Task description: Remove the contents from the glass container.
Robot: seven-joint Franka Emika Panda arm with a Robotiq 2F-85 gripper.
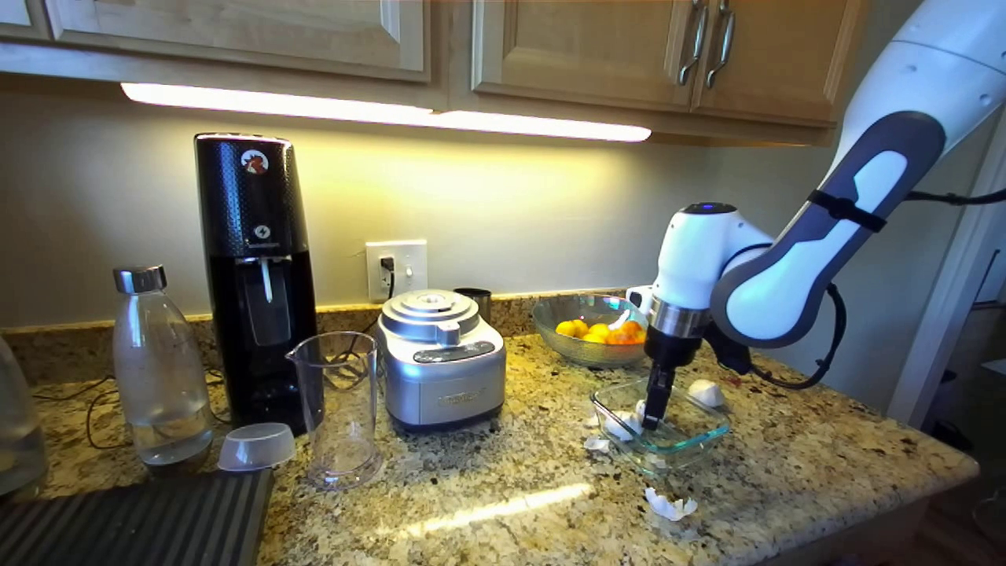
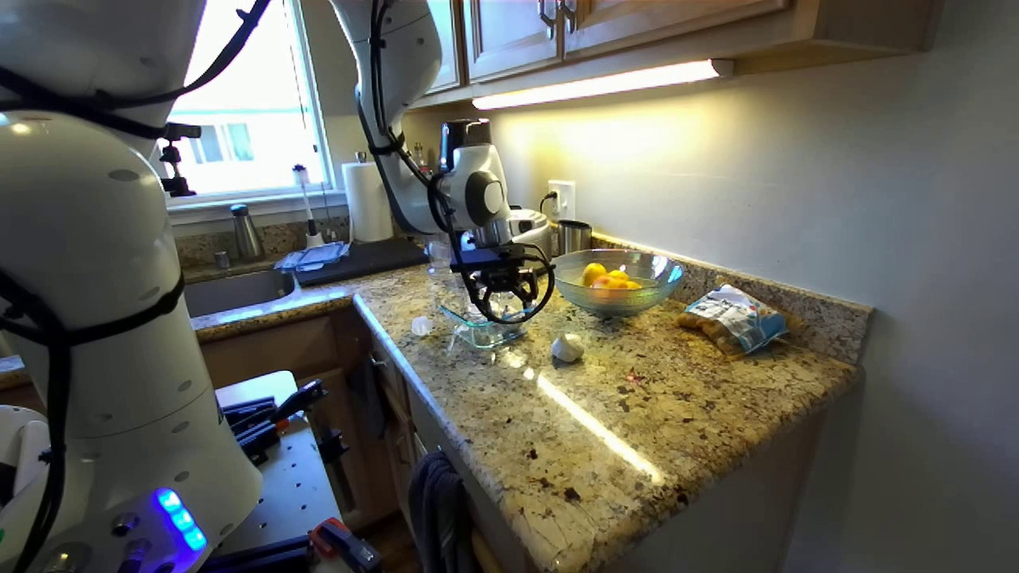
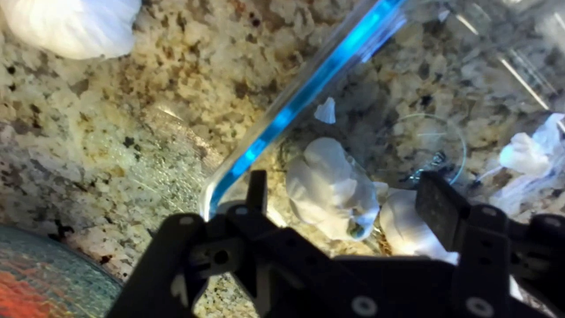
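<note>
Glass dish (image 3: 282, 117): one, on the surface (image 1: 511, 464). Inside, wrist view: white bulbs (image 3: 329, 190), two, the rear one part-hidden; small flake (image 3: 325, 110), one. Hand (image 3: 343, 174) low at the dish; its two fingers (image 3: 257, 190) stand well apart, both bulbs showing between. Contact: cannot tell. Outside: third bulb (image 1: 706, 392), beside the dish; skin scraps (image 1: 670, 505), at least two. Fruit bowl (image 1: 589, 354): one, nearby.
</note>
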